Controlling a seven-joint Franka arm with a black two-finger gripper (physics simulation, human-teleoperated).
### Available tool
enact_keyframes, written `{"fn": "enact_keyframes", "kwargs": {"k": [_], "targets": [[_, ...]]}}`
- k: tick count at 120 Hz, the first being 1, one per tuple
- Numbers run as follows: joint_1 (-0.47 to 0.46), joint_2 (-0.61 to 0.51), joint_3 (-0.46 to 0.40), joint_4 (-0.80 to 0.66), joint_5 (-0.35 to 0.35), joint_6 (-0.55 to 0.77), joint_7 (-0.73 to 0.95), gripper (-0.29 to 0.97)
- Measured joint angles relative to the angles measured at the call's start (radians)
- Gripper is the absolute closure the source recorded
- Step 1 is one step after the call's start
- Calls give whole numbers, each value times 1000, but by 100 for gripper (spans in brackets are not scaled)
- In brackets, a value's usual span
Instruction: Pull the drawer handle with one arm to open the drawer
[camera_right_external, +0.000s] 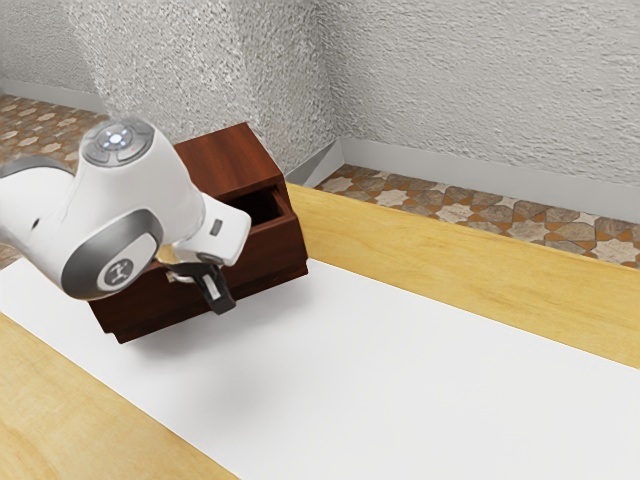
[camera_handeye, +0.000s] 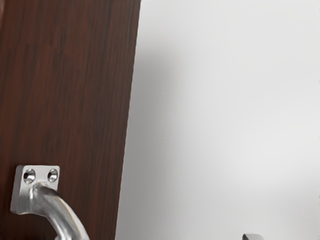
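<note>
Wood table (camera_right_external: 450, 265), dark drawer (camera_right_external: 275, 245) partly out; handle (camera_handeye: 55, 210) just beside our jaws, grip can't be told, so we'd pull straight & level w/ no twist

One dark wooden cabinet (camera_right_external: 238, 165) stands on one desk (camera_right_external: 450, 255), at the far left of the exterior view. It has one drawer (camera_right_external: 272, 242), and the drawer front carries one metal handle (camera_handeye: 56, 212). One square mounting plate (camera_handeye: 35, 189) of the handle is in sight, with two screw holes (camera_handeye: 30, 175). One white sheet (camera_right_external: 400, 385) covers the middle of the desk. One white robot arm (camera_right_external: 110, 215) reaches in.
</note>
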Motion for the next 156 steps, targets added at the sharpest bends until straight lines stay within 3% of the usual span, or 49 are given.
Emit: {"fn": "enact_keyframes", "kwargs": {"k": [24, 122, 156], "targets": [[-1, -37, -17, -30, 17, 4, -21, 34], [-2, -179, -100, -157, 24, 6, -92, 33], [55, -209, -177, -189, 20, 6, -117, 32]]}}
